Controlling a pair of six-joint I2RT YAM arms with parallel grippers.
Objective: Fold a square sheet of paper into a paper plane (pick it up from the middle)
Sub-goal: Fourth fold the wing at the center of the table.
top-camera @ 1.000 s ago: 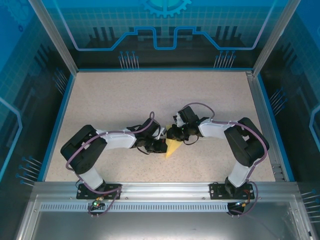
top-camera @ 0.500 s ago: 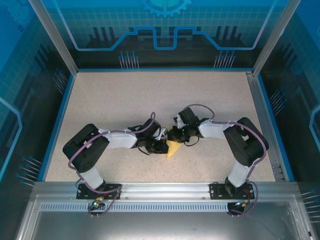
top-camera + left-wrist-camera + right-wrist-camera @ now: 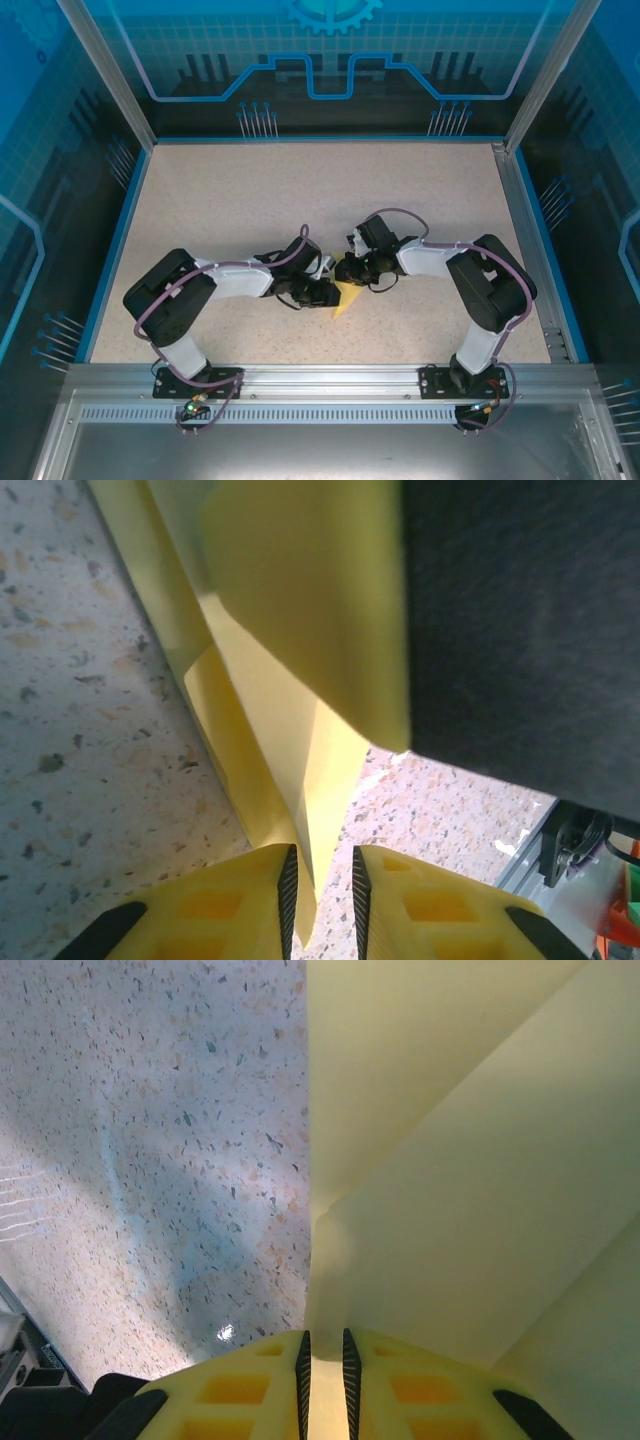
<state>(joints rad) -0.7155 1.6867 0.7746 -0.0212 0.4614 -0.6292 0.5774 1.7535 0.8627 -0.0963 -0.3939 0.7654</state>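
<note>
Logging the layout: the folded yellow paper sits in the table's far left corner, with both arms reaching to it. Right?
No. The folded yellow paper sits near the middle of the table, not its far left corner; the top external view shows it. The left arm and right arm do reach to it.

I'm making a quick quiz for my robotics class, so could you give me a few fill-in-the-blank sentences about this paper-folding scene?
1. The folded paper is pale ___.
2. In the top view, its pointed tip aims toward the ___ edge of the table, where the arm bases sit.
3. In the right wrist view, the right claw is ___ on the folded paper.

Missing words: yellow; near; slightly open
</note>
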